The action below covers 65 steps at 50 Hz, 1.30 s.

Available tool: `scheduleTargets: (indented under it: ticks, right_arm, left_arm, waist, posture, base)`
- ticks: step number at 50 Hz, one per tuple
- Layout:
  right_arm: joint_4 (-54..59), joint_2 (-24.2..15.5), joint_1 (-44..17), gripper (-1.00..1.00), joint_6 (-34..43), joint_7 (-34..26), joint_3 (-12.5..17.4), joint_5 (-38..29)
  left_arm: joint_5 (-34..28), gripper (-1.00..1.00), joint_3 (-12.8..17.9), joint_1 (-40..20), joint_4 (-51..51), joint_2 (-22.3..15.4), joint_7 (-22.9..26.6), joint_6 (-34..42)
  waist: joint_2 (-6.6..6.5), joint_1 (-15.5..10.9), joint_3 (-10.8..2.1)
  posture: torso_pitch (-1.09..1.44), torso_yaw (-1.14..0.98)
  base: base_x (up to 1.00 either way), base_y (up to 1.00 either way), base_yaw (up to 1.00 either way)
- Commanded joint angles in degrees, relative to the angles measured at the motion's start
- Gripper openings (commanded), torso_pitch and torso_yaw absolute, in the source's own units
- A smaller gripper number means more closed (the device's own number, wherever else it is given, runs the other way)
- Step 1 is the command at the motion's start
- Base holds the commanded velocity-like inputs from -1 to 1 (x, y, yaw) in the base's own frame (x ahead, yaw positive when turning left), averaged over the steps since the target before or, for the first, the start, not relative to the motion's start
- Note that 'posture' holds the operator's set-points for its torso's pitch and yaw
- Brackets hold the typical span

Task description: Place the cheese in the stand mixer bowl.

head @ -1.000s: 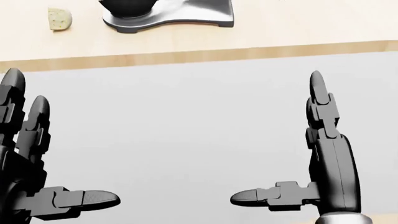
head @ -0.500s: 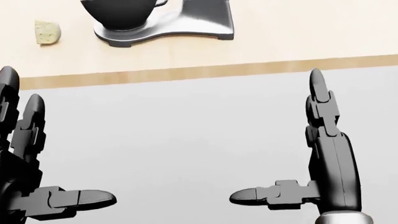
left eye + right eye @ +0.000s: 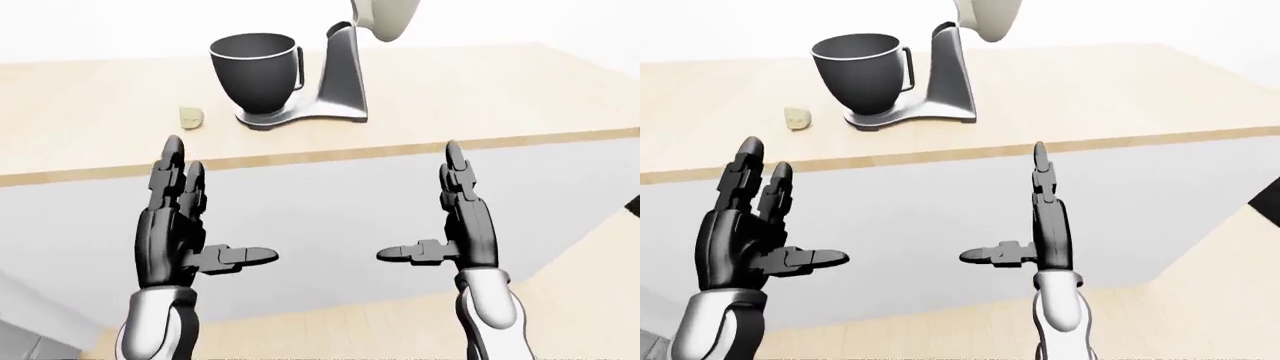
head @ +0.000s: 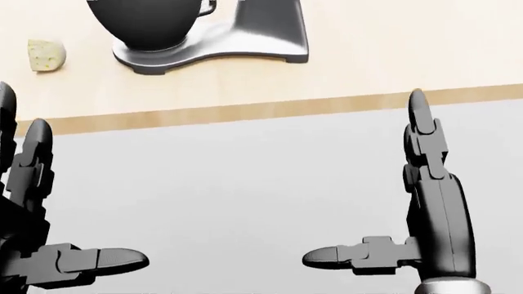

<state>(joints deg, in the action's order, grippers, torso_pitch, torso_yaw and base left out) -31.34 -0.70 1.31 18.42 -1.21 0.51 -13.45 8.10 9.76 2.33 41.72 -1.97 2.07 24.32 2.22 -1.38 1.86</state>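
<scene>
Cheese [image 3: 191, 117]: laid on desk [image 3: 480, 90], left of mixer bowl [image 3: 254, 72]
Left hand [image 3: 175, 229]: fingers spread, nothing grasped
Right hand [image 3: 462, 225]: fingers spread, nothing grasped

Counter [image 3: 480, 90] with cheese [image 3: 191, 117], stand mixer [image 3: 300, 75]

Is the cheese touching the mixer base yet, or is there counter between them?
Apart. The left-eye view shows the cheese lying on the counter left of the stand mixer base, with a strip of bare wood between them.
</scene>
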Motion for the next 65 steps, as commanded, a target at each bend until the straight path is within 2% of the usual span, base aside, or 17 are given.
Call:
scheduleTargets:
  ticks: [1,2,8,30,31,33,39,43,46,48,52,56,57,58,59,61,65]
  right_arm:
    - [-1.13,-0.19,-0.55,1.0,-1.24,0.33,0.27,-0.1]
    - [-1.15,-0.19,-0.58,1.0,-1.21,0.34,0.24,-0.13]
    - [-1.05,-0.2,-0.5,1.0,-1.37,0.4,0.28,-0.12]
    - [-0.95,-0.23,-0.37,1.0,-1.54,0.47,0.18,-0.48]
    - [-0.96,-0.23,-0.4,1.0,-1.49,0.47,0.17,-0.54]
    - [-1.05,-0.22,-0.39,1.0,-1.43,0.46,0.18,-0.56]
    - [-1.08,-0.16,-0.34,1.0,-1.52,0.5,0.16,-0.57]
    - [-0.91,-0.16,-0.39,1.0,-1.53,0.53,0.16,-0.59]
    - [-0.9,-0.17,-0.43,1.0,-1.57,0.52,0.22,-0.52]
    - [-0.81,-0.17,-0.4,1.0,-1.66,0.52,0.25,-0.47]
    - [-0.71,-0.18,-0.43,1.0,-1.7,0.53,0.28,-0.44]
    - [-0.83,-0.13,-0.39,1.0,-1.58,0.58,0.14,-0.54]
    - [-0.87,-0.13,-0.38,1.0,-1.56,0.58,0.11,-0.57]
    - [-0.91,-0.12,-0.36,1.0,-1.56,0.58,0.1,-0.56]
    - [-0.9,-0.1,-0.34,1.0,-1.58,0.6,0.09,-0.55]
    - [-0.98,-0.1,-0.35,1.0,-1.51,0.59,0.03,-0.6]
    - [-1.02,-0.08,-0.32,1.0,-1.51,0.62,-0.03,-0.61]
  left_arm:
    - [0.2,1.0,-0.26,-0.6,0.96,0.02,0.21,-1.23]
    - [0.26,1.0,-0.18,-0.64,1.04,-0.01,0.2,-1.14]
    - [0.21,1.0,-0.18,-0.66,0.7,-0.01,0.23,-1.46]
    - [0.27,1.0,-0.13,-0.51,0.51,-0.01,0.26,-1.81]
    - [0.28,1.0,-0.12,-0.52,0.57,-0.02,0.25,-1.75]
    - [0.28,1.0,-0.13,-0.47,0.59,0.0,0.26,-1.79]
    - [0.24,1.0,-0.18,-0.38,0.68,0.03,0.26,-1.84]
    - [0.26,1.0,-0.17,-0.36,0.67,0.05,0.28,-1.88]
    - [0.27,1.0,-0.14,-0.42,0.65,0.05,0.26,-1.85]
    - [0.24,1.0,-0.19,-0.4,0.57,0.06,0.27,-1.94]
    - [0.17,1.0,-0.25,-0.44,0.54,0.05,0.23,-1.93]
    - [0.11,1.0,-0.34,-0.41,0.5,0.08,0.2,-1.99]
    - [0.1,1.0,-0.36,-0.37,0.54,0.08,0.21,-1.99]
    - [0.1,1.0,-0.37,-0.36,0.54,0.08,0.21,-2.0]
    - [0.1,1.0,-0.35,-0.34,0.52,0.09,0.22,-2.04]
    - [0.13,1.0,-0.35,-0.31,0.67,0.09,0.22,-1.95]
    - [0.11,1.0,-0.33,-0.3,0.61,0.09,0.24,-2.0]
  waist:
    - [1.17,-0.16,-0.95]
    - [-0.51,-0.17,-0.25]
    - [-2.13,0.61,-1.45]
    - [-2.18,1.1,-1.72]
    - [-2.6,1.13,-2.47]
    - [-2.32,1.22,-1.24]
    - [-3.52,1.63,-0.57]
    - [-2.85,1.55,-0.33]
    - [-0.06,1.84,-0.03]
    - [-1.5,1.81,-0.37]
    - [-0.96,1.92,-0.61]
    - [-3.65,1.89,0.27]
    - [-5.17,1.9,-0.03]
    - [-7.78,1.69,-0.96]
    - [-5.94,1.14,-0.6]
    - [-5.81,1.15,-0.23]
    - [-3.61,1.37,-0.28]
  posture:
    - [0.0,0.0]
    - [0.0,0.0]
    - [0.0,0.0]
    - [0.0,0.0]
    - [0.0,0.0]
    - [0.0,0.0]
    - [0.0,0.0]
    - [0.0,0.0]
    - [0.0,0.0]
    - [0.0,0.0]
    - [0.0,0.0]
    - [0.0,0.0]
    - [0.0,0.0]
    - [0.0,0.0]
    - [0.0,0.0]
    - [0.0,0.0]
    - [0.0,0.0]
  base:
    - [0.02,0.0,0.0]
    - [0.02,0.0,0.0]
    - [0.02,0.0,0.0]
    - [0.01,0.0,0.0]
    - [0.0,0.09,0.0]
    - [0.0,0.15,0.0]
    - [0.0,0.17,0.0]
    - [0.0,0.17,0.0]
    - [0.0,0.19,0.0]
    - [0.0,0.19,0.0]
    - [0.0,0.19,0.0]
    - [0.0,0.19,0.0]
    - [0.0,0.2,0.0]
    - [0.01,0.19,0.0]
    - [0.0,0.19,0.0]
    - [0.0,0.19,0.0]
    - [0.0,0.18,0.0]
